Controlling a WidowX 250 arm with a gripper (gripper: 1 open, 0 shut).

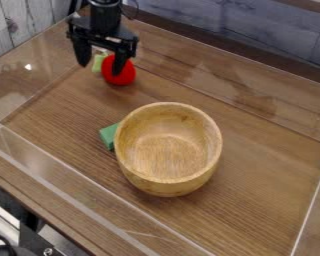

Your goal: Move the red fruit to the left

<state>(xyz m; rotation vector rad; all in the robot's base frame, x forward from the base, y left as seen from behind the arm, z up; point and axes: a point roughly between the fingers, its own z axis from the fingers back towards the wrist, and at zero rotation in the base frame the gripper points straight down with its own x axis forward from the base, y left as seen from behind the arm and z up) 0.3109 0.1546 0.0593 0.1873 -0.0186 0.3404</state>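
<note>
The red fruit (117, 72) lies on the wooden table at the back left, its light-green stem end (97, 62) pointing left. My gripper (103, 53) hangs above and to the left of its centre, open, with the right black finger in front of the fruit's upper part and the left one out past the green end. The fingers do not visibly squeeze the fruit. Part of the fruit's top is hidden behind the gripper.
A large wooden bowl (170, 148) stands in the middle of the table. A flat green piece (109, 135) pokes out from under its left side. Clear acrylic walls (29, 60) ring the table; a wooden wall runs along the back.
</note>
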